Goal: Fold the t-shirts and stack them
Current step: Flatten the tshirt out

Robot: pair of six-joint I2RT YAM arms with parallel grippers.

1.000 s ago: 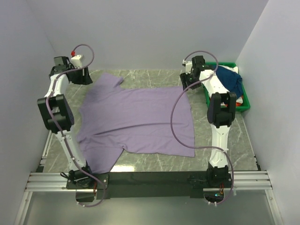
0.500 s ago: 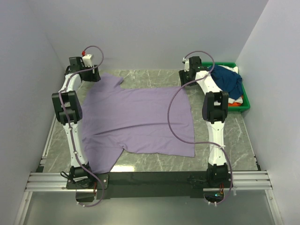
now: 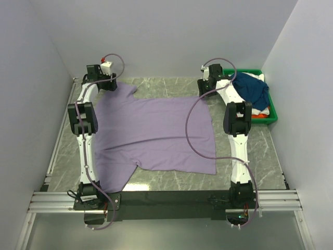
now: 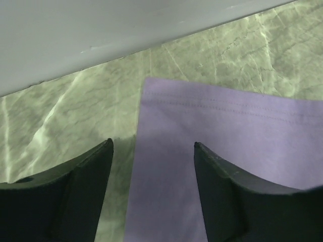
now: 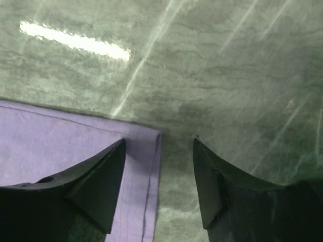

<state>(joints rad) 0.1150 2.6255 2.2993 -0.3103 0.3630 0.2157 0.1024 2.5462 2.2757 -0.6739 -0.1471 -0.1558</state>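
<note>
The lavender t-shirt (image 3: 153, 133) lies spread flat on the marble table. My left gripper (image 3: 109, 83) hangs open over its far left sleeve; in the left wrist view the gripper (image 4: 153, 144) straddles the sleeve's left edge (image 4: 227, 131), not touching. My right gripper (image 3: 204, 88) hangs open over the shirt's far right corner; in the right wrist view the gripper (image 5: 159, 142) straddles that hemmed corner (image 5: 136, 151). A navy t-shirt (image 3: 252, 88) lies heaped on white and orange garments (image 3: 263, 111) in the bin.
A green plastic bin (image 3: 274, 119) stands at the table's far right, next to the right wall. Grey walls close the table on the left, back and right. A cable loops from the right arm over the shirt (image 3: 190, 130).
My left arm has swung right along the back wall, from off the shirt's far left to above the sleeve. My right gripper has shifted slightly left toward the shirt's corner.
</note>
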